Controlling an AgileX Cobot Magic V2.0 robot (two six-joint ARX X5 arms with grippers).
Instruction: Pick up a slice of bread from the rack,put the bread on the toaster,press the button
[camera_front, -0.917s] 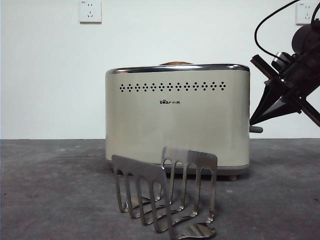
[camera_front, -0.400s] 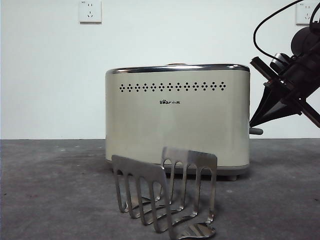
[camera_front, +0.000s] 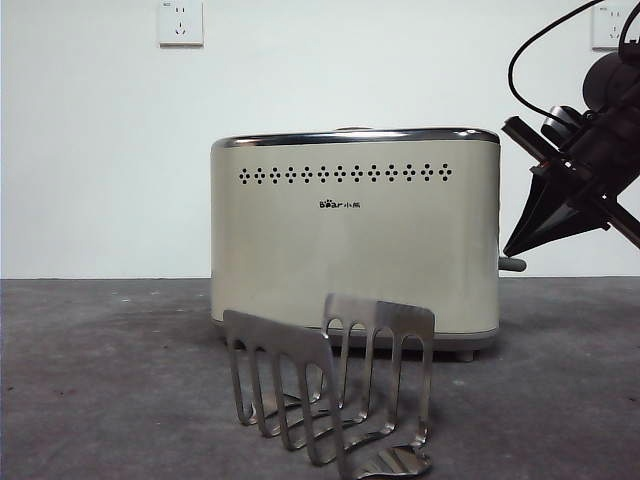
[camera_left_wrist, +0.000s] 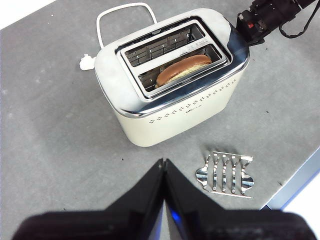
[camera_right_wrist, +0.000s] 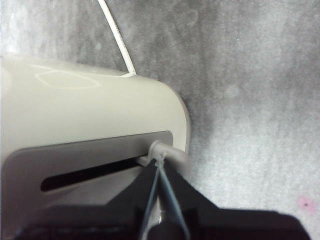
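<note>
Slice of bread sunk low in the nearer slot of the toaster, only its brown crown showing from above in the left wrist view; a second ago that crown peeked above the chrome rim in the front view, now barely a sliver there, so gone down with the carriage. Button jutting from the toaster's right end, a shade lower than a second ago, near the bottom of its grey slot as the right wrist view has it. Right gripper pressed tip-first onto the lever knob, jaws together into a single point, gripping nothing; seen in the front view as a dark wedge at the right edge, tip just above the knob and slightly drawn back compared with half a second ago. Judged from that: press as good as done, bread loaded, only a clean lift of the arm away left. Rack standing bare at the near side, in front of the toaster and well apart from it, no slice between its dividers. Left gripper hanging high over the near table, jaws closed together on nothing, waiting. White cord looping behind the toaster on the far side
</note>
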